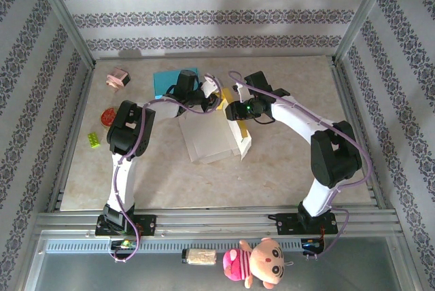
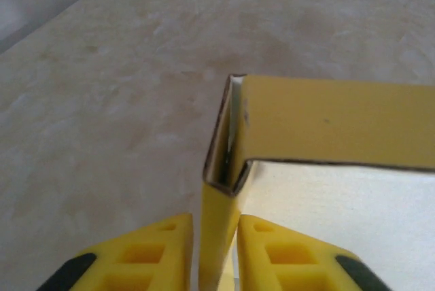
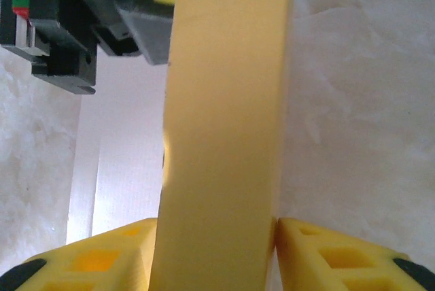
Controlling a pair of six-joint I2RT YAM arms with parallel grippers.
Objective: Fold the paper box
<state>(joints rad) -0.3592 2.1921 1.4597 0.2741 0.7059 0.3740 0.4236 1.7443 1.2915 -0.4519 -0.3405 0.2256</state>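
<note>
place: lab test cell | evidence: aluminium frame [image 1: 217, 221], wallpapered panels [image 1: 204, 15]

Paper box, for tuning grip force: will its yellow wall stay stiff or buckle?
Probably bends easily: the paper box wall in the left claw is thin folded sheet, creased at its corner. Likely light, being hollow; pushes may slide it.

Table [image 1: 285, 168]: beige marbled top, metal rails along both sides. Paper box [image 1: 207, 143] sits mid-frame, with white panels flat on the surface and a yellow flap raised at its upper right. Upper left of frame: pink toy [image 1: 117, 78], with a blue sheet [image 1: 163, 81] to its right. Left edge: red round piece [image 1: 107, 115], and a green brick [image 1: 93, 140] below it, not touching.
</note>
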